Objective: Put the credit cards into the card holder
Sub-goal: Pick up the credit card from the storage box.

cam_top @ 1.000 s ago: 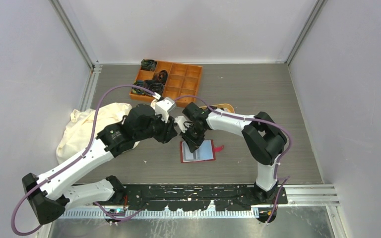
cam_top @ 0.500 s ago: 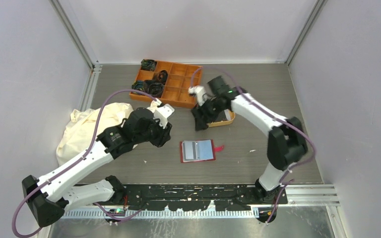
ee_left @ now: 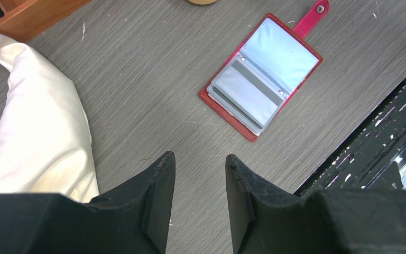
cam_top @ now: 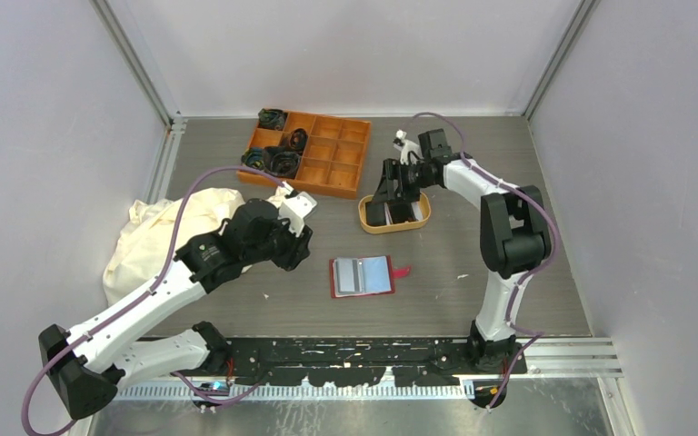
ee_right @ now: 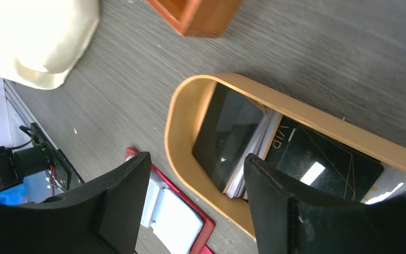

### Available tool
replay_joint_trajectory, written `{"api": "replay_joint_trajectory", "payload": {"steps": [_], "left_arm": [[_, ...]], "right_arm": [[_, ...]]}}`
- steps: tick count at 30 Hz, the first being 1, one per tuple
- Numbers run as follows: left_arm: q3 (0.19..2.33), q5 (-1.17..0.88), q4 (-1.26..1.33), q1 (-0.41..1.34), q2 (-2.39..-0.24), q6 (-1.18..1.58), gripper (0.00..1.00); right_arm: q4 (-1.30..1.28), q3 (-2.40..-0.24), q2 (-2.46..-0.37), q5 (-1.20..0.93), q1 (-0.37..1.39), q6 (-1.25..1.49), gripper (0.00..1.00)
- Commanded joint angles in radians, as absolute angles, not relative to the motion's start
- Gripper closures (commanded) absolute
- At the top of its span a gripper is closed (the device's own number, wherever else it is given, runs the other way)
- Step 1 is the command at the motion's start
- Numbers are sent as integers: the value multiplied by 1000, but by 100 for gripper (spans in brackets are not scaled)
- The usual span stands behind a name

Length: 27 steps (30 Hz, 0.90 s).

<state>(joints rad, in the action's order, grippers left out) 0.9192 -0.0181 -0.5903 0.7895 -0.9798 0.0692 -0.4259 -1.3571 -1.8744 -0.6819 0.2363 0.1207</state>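
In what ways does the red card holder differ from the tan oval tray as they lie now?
Shape: the card holder is a flat rectangle lying open; the tray is oval with a raised wall.
Colour: the card holder is red with grey and light-blue pockets; the tray is plain tan.
Contents: the tray holds a stack of cards, mostly black; no black card shows in the card holder.
Both rest on the table.

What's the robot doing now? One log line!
right end effector: open over tan oval tray of black cards | left end effector: open, empty | red folding card holder: open
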Motion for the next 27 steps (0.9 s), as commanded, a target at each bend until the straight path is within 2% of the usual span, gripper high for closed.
{"api": "replay_joint_trajectory", "payload": {"steps": [1, 10, 18, 27], "left_arm": [[922, -7, -571, 778, -966, 54, 59], [920, -8, -571, 775, -978, 54, 59], [918, -8, -571, 777, -982, 55, 59], [920, -8, -572, 774, -982, 55, 59]], "right_arm": [[-405, -1372, -1894, -648, 238, 215, 34], [-433, -1390, -1977, -657, 238, 231, 46], [-415, -1390, -2002, -734, 237, 271, 48], [-325, -1363, -1980, -875, 238, 357, 56]]}}
